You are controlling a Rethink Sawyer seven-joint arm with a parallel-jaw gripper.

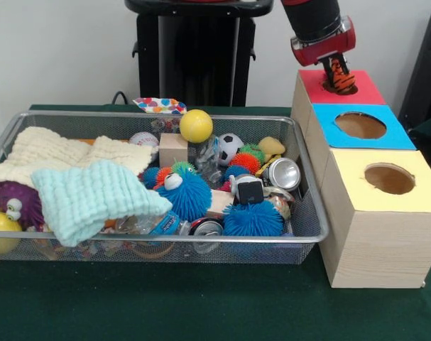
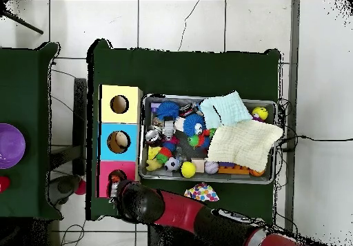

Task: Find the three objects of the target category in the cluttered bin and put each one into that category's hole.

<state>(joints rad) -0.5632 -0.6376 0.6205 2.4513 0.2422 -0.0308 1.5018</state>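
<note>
Claw [image 1: 337, 71] is positioned directly above the red hole [image 1: 341, 87], clenched on the striped tiger toy [image 1: 338, 77], which hangs partly inside the opening. Wire bin [image 1: 311, 213] sits just beside the wooden box [image 1: 371, 249], with a pale yellow plush [image 1: 271, 147] among its clutter.

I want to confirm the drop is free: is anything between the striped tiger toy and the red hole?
Nothing visible: the tiger hangs under the gripper, already at the mouth of the red hole.

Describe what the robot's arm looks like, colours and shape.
The arm is a thick round tube, black at the lower segment, ending in a red collar above the end effector. From overhead it shows red links with a black rounded wrist. No cables or markings are visible on the arm.
</note>
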